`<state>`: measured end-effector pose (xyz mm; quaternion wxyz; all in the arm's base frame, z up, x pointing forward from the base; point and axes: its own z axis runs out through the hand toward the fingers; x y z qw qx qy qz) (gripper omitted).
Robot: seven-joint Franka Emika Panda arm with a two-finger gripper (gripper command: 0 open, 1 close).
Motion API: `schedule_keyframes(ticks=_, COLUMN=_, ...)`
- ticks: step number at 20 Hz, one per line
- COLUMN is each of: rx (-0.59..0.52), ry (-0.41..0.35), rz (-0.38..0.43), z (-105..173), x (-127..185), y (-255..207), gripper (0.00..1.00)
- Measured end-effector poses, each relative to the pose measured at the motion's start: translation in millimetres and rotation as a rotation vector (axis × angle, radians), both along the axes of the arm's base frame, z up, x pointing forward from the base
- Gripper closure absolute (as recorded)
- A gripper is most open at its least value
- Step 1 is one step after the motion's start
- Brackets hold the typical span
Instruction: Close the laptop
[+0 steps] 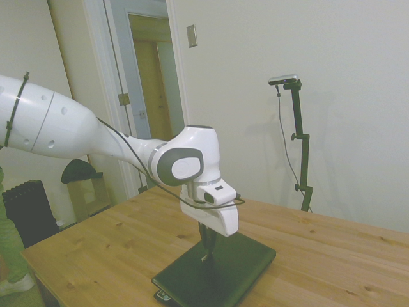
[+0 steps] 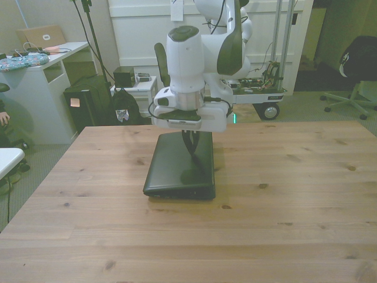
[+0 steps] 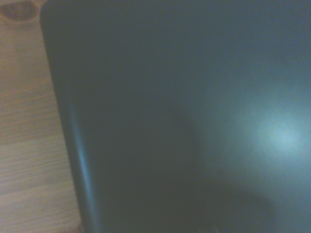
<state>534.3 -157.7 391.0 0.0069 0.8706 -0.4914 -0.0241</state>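
The black laptop (image 1: 227, 272) lies flat on the wooden table (image 1: 121, 243) with its matte lid down over the keyboard. In the front view the laptop (image 2: 174, 171) sits left of the table's middle, long side running away from the camera. My gripper (image 2: 191, 151) points straight down with its tips resting on the lid's far half, fingers drawn together and holding nothing. From the side the gripper (image 1: 206, 256) touches the lid near its centre. Up close, the wrist view is filled by the laptop's dark lid (image 3: 194, 121), with a strip of table (image 3: 24, 145) beside it.
The table (image 2: 283, 194) stretches wide toward the front view's right. Behind it stand a chair (image 2: 177, 79), a black bag (image 2: 122, 112), a white desk (image 2: 35, 71) and a second robot on a cart (image 2: 235, 65). A person's leg (image 1: 7, 246) shows at the side view's left edge.
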Motion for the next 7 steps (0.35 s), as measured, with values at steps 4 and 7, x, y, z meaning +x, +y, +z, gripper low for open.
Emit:
schedule_keyframes(ticks=4, rx=-0.001, ry=-0.005, rz=0.0, z=-4.1, x=0.8, y=11.1, gripper=1.0)
schedule_keyframes(ticks=7, rx=-0.007, ry=-0.074, rz=0.014, z=39.7, x=-0.9, y=33.1, gripper=1.0)
